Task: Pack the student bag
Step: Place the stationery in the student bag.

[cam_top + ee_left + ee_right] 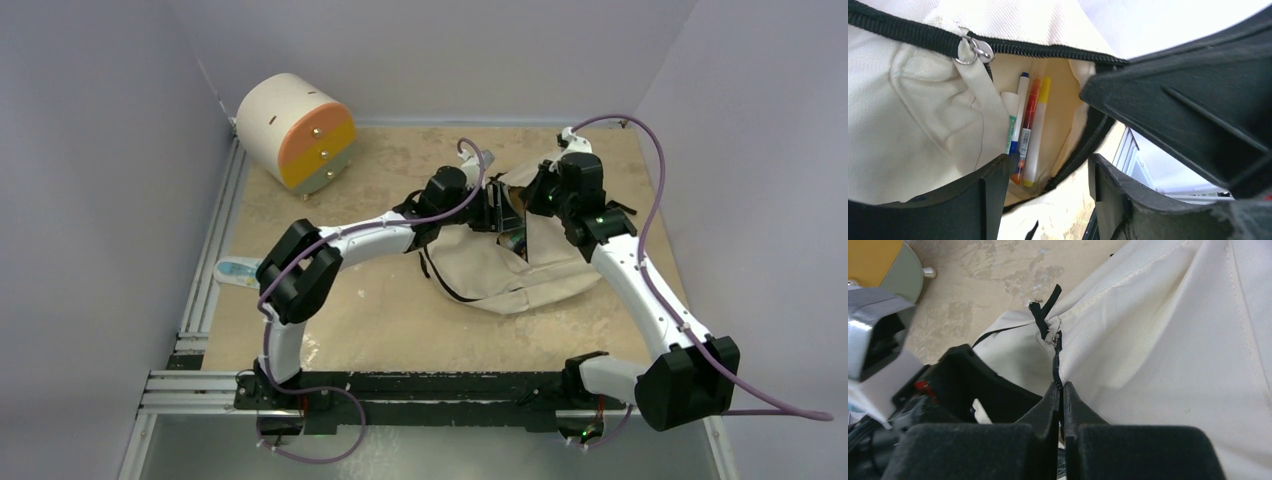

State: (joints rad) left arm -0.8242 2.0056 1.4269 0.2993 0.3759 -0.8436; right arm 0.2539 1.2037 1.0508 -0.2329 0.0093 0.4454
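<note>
Two tools in play. Held the right tool [1061, 387] pinched together on the black zipper line [1055, 360] of the student bag [500, 270], just below its pull tab [1045, 315]. Held the left tool [1045, 170] apart at the open pocket mouth, gripping nothing. Saw three markers [1030, 120] side by side inside: blue-capped, orange, yellow. Found the bag lying on the desk [400, 320], well apart from the orange-fronted drawer unit [300, 135].

One bag [500, 270] on one bench [400, 320]. Three pens show inside it: one blue-capped pen [1020, 107], one orange pen [1029, 122], one yellow pen [1039, 127]. One round drawer unit [285, 120] has three knobs. Two arms, one hand each: left hand [1048, 182], right hand [1062, 390]
</note>
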